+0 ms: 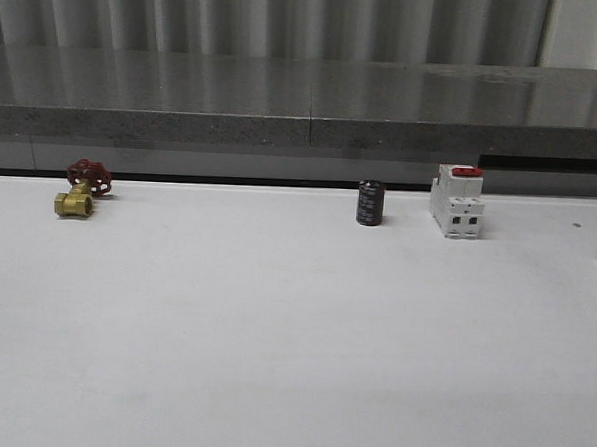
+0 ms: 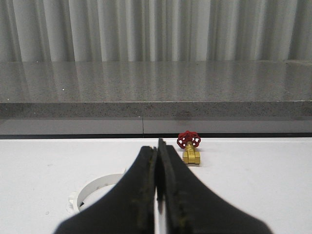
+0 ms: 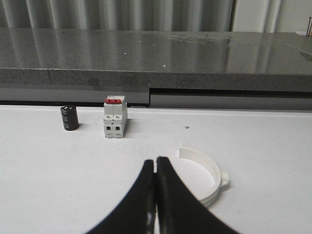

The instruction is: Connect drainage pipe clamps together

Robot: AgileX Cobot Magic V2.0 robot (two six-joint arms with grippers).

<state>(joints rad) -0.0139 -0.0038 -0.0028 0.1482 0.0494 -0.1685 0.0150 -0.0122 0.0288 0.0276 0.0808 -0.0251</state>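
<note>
Nothing picked up yet; left gripper [image 2: 157, 195] pressed together, one clamp half [image 2: 97, 191] near the brass valve [image 2: 190, 147]; right gripper [image 3: 155, 195] likewise, other half [image 3: 204, 178] beside the breaker [image 3: 115, 117]; next, spread and grasp.

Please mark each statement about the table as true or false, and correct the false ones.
1. The valve has a red handwheel. True.
2. The breaker stands to the left of the capacitor in the front view. False: it stands to its right.
3. The left gripper is wide open. False: its fingers are closed together.
4. One clamp half lies on the table near the right gripper. True.
5. The right gripper holds the breaker. False: it is shut on nothing.
</note>
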